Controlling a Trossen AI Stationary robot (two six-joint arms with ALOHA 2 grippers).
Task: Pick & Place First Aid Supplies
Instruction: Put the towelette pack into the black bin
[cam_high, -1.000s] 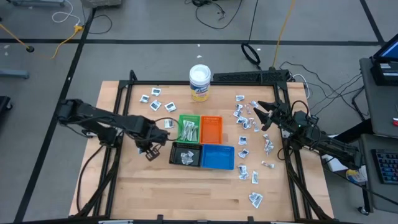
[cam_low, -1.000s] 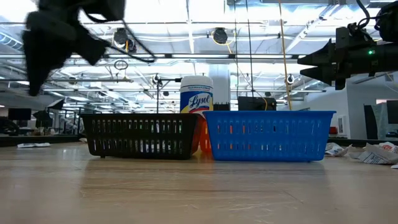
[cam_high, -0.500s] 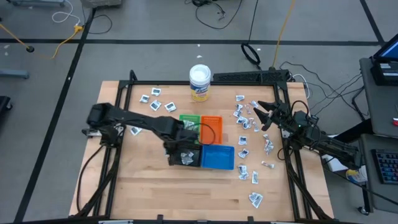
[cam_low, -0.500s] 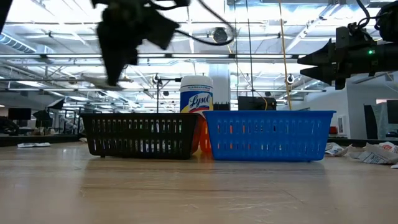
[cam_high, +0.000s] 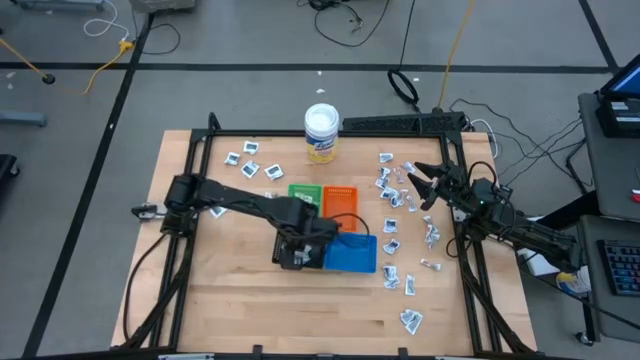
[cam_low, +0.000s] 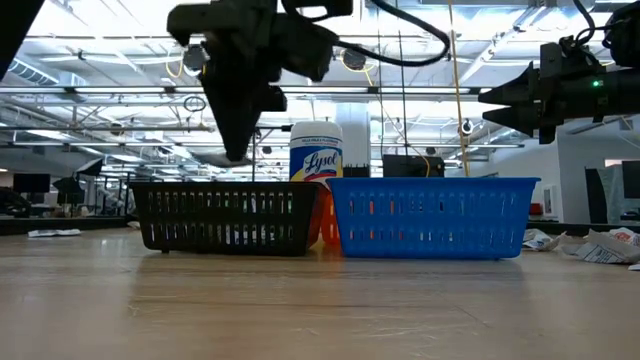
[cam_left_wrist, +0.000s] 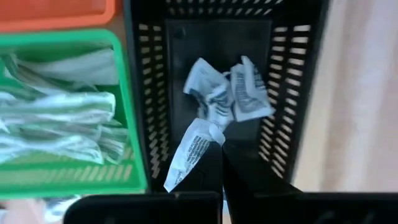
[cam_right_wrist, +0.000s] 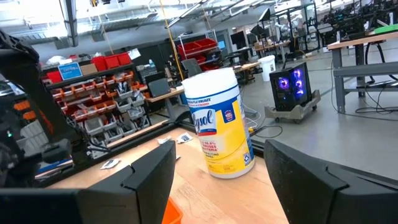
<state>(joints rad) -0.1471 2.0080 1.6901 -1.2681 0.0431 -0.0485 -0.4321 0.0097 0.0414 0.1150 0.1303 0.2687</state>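
My left gripper (cam_high: 299, 243) points straight down above the black tray (cam_high: 284, 259) and is shut on a white printed packet (cam_left_wrist: 191, 151). The low view shows the gripper (cam_low: 236, 152) a little above the tray's rim (cam_low: 225, 187). Crumpled packets (cam_left_wrist: 231, 92) lie on the black tray's floor. Pale wrapped strips (cam_left_wrist: 59, 121) fill the green tray (cam_high: 303, 191). My right gripper (cam_high: 421, 185) waits open, held level above the table's right side, clear of everything. My left gripper pinches the packet by its upper end (cam_left_wrist: 214, 133) between its two fingers (cam_left_wrist: 210, 167), coming from above and pointing down. The packet hangs slanted below the fingertips, lifted clear, over the inside of the black tray.
The orange tray (cam_high: 341, 199) and the blue tray (cam_high: 352, 253) adjoin the green and black ones. A white-lidded yellow tub (cam_high: 321, 131) stands at the far edge. Loose packets lie scattered along the right side (cam_high: 399, 197) and at the far left (cam_high: 246, 160).
My left gripper has travelled toward the table's right edge, from left of the trays to above the black tray. It has rolled about its downward axis and stayed shut on the packet, which came along clear of the table.
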